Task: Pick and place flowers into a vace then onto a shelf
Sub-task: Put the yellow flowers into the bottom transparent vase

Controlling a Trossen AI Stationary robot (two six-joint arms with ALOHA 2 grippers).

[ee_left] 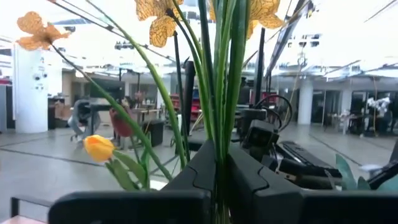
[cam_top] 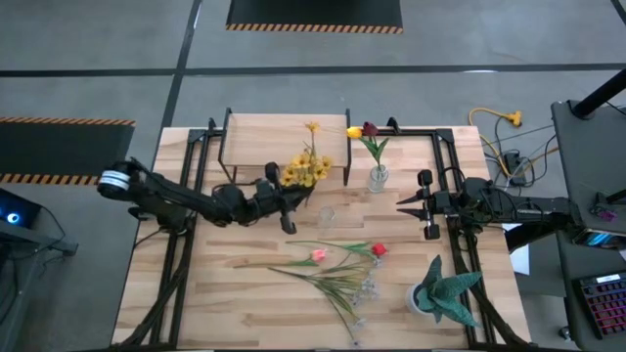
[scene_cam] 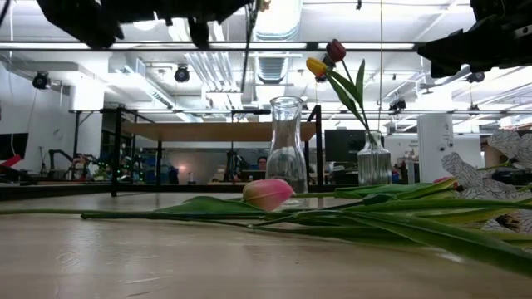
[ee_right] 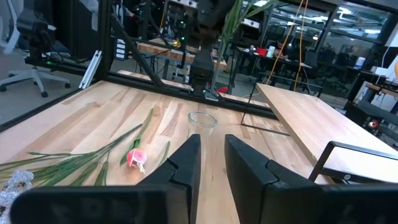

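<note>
My left gripper is shut on a bunch of yellow flowers, raised above the table just left of the empty glass vase. A second vase stands on the table and holds a yellow and a maroon tulip. A pink flower, a red one and white ones lie flat on the table. The shelf stands at the far edge. My right gripper is open and hovers right of the vases. My left gripper pinches several green stems of the yellow bunch between its two fingers. The fingers come level from the table's left and lie across the stems. The bunch is lifted clear and stands roughly upright, with the blossoms above the fingers.
A teal spiky potted plant stands near the table's near right corner. Black frame rails run along the left and right sides of the table. Bare wood lies near left of the loose flowers.
</note>
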